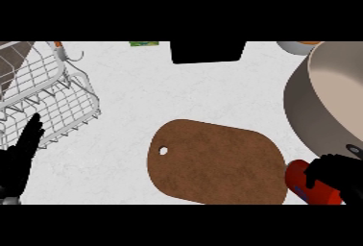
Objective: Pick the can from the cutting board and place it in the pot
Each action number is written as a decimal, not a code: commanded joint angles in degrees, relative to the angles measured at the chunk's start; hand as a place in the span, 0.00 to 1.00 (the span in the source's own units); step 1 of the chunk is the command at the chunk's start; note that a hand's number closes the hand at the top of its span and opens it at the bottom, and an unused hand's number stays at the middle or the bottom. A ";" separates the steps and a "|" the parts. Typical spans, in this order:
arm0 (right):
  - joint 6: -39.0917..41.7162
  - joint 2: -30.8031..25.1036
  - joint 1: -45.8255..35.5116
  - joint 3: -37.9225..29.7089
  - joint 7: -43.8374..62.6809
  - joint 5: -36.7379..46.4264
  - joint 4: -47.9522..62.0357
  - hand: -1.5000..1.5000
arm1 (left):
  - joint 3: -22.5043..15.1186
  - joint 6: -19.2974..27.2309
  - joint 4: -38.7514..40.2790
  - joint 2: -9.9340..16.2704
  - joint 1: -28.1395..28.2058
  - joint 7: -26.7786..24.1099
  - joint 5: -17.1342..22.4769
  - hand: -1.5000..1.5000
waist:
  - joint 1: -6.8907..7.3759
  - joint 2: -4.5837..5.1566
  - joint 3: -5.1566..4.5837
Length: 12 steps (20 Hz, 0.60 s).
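Note:
A brown cutting board (216, 163) with a small hole lies at the centre bottom of the head view, its top bare. A red can (306, 185) lies tilted just off the board's right edge, with my right hand (339, 174) curled round it at the lower right. The large grey pot (333, 103) with a beige inside fills the right side, directly above that hand. My left hand (20, 158) rests open at the lower left edge, fingers pointing up, in front of the wire rack.
A white wire dish rack (46, 96) stands at the left. A black object (208, 52) sits at the top centre, a small green packet (144, 44) to its left. A grey bowl rim (297, 46) shows at the top right.

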 commanded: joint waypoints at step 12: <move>0.91 3.06 2.43 -35.43 -6.73 -32.81 -0.25 1.00 | -0.93 -2.26 -3.11 -0.35 -1.02 1.91 -0.19 0.50 | 3.50 0.75 -0.09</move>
